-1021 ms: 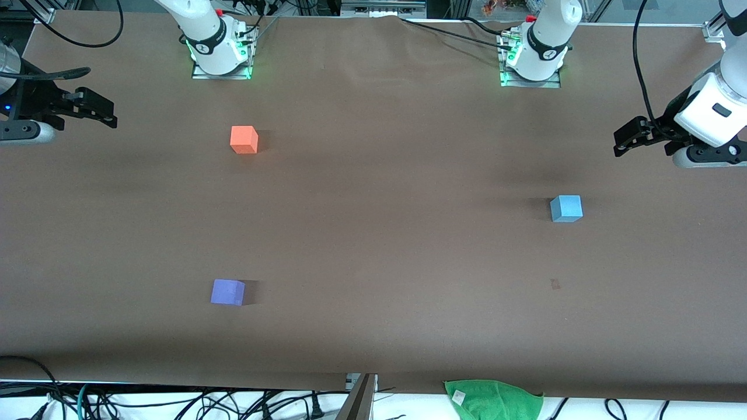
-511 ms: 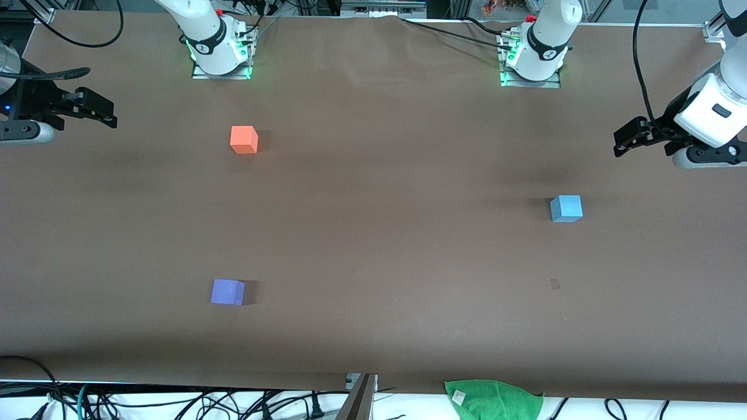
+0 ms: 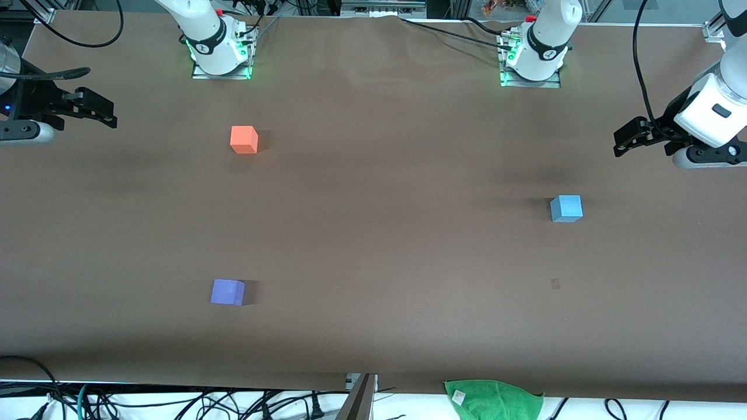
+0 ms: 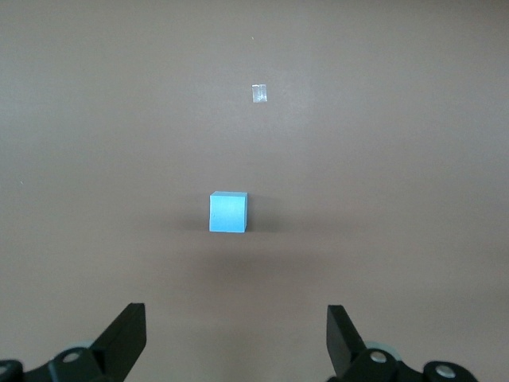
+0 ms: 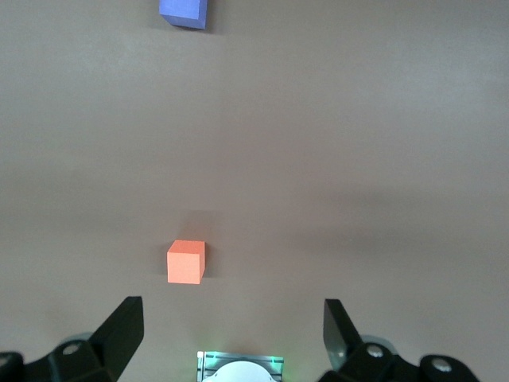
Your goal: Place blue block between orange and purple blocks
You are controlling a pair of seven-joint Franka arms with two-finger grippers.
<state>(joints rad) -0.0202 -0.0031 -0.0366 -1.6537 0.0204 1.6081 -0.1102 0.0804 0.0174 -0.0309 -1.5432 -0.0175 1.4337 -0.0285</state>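
Note:
The sky-blue block (image 3: 566,208) sits on the brown table toward the left arm's end; it also shows in the left wrist view (image 4: 228,212). The orange block (image 3: 244,139) sits near the right arm's base and shows in the right wrist view (image 5: 186,262). The purple block (image 3: 227,291) lies nearer the front camera than the orange one and shows in the right wrist view (image 5: 184,12). My left gripper (image 3: 623,142) is open and empty, held above the table at the left arm's end. My right gripper (image 3: 105,112) is open and empty above the right arm's end.
A green cloth (image 3: 494,399) lies at the table's front edge. A small clear scrap (image 3: 555,284) lies on the table nearer the front camera than the blue block, also in the left wrist view (image 4: 258,93). Cables hang at the front edge. The right arm's base (image 5: 238,368) shows in its wrist view.

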